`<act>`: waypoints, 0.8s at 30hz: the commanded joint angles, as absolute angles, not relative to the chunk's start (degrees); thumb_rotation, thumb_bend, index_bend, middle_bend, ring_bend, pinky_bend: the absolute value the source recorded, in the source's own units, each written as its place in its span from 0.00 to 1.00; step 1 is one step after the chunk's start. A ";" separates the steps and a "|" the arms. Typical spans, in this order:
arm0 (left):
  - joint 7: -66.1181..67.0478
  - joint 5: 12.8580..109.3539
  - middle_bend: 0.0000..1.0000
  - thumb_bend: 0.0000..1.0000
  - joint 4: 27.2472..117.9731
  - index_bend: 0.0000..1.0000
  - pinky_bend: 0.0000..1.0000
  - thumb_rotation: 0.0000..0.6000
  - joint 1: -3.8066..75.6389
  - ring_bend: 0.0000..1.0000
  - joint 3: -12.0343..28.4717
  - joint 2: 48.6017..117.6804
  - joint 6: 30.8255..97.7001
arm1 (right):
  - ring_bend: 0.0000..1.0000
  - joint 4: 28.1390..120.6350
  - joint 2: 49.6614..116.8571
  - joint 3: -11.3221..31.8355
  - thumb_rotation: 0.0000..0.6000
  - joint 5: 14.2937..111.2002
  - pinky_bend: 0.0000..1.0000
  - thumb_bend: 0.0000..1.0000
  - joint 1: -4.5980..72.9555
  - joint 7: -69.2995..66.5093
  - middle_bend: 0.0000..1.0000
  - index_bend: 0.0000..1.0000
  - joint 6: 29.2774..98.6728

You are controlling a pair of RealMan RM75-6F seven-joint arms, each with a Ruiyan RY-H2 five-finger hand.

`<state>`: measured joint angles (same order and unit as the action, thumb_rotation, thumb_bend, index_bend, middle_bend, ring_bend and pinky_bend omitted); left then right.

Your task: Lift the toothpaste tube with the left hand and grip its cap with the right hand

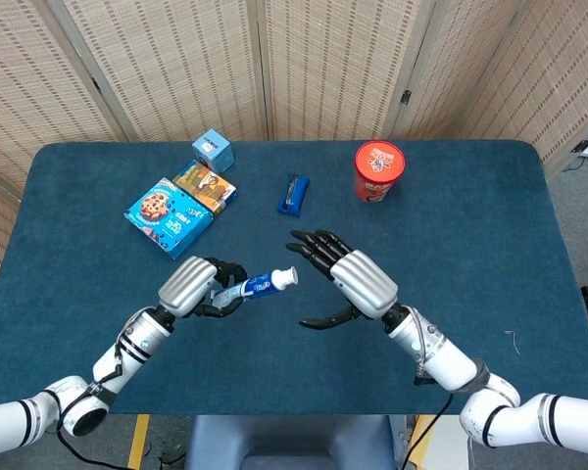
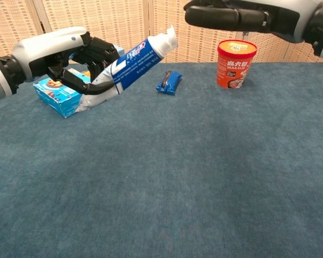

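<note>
Nearest the robot, above the front of the table (image 1: 490, 196), the left hand (image 1: 191, 286) grips the lower body of the toothpaste tube (image 1: 250, 288), holding it clear of the cloth. In the chest view the tube's long axis climbs from its crimped tail, low beside the left hand's fingers (image 2: 99, 51), up and rightward to the white cap (image 2: 167, 38). That cap points toward the right hand (image 1: 358, 284), which holds nothing, its fingers spread and extended, thumb hanging below. A clear gap separates the cap from this hand, so the cap is not yet gripped. The right hand lies just beyond the cap end along the tube's axis. Closing on it likely means moving back along that line. Farther off, apart from both hands, sit a blue snack bar (image 1: 293, 193), a red instant-noodle cup (image 1: 379, 170) and cookie boxes (image 1: 180, 208).
</note>
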<state>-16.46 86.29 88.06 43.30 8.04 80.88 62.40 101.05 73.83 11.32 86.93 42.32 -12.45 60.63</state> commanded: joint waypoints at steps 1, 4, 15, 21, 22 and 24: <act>-16.09 86.24 0.82 0.59 88.28 0.75 0.54 1.00 43.41 0.74 8.12 80.95 62.28 | 0.00 100.57 75.05 12.05 0.14 85.88 0.00 0.02 43.18 -14.31 0.00 0.00 59.87; -15.56 86.21 0.82 0.59 88.58 0.76 0.54 1.00 43.37 0.74 8.20 80.96 62.44 | 0.00 100.20 75.86 12.47 0.13 85.56 0.00 0.00 43.85 -15.77 0.00 0.00 59.37; -15.38 86.06 0.82 0.59 89.03 0.76 0.54 1.00 43.15 0.74 8.44 80.61 62.74 | 0.00 99.19 77.80 13.78 0.11 83.95 0.00 0.00 46.52 -16.29 0.00 0.00 56.95; -15.54 86.13 0.83 0.59 88.88 0.76 0.54 1.00 43.22 0.74 8.47 80.45 62.56 | 0.00 98.25 78.75 14.05 0.10 83.06 0.00 0.00 47.31 -14.70 0.00 0.00 56.51; -15.48 86.16 0.83 0.59 88.85 0.76 0.54 1.00 43.28 0.74 8.47 80.40 62.48 | 0.00 98.19 78.89 14.13 0.11 82.93 0.00 0.00 47.48 -14.42 0.00 0.00 56.39; -14.96 86.24 0.83 0.59 88.82 0.77 0.54 1.00 43.47 0.75 8.44 80.22 62.15 | 0.00 98.12 79.16 14.34 0.11 82.55 0.00 0.00 47.90 -13.71 0.00 0.00 56.07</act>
<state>-15.19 86.20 88.84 43.37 8.46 80.32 62.32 98.19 78.97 14.19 82.78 47.66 -13.99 56.26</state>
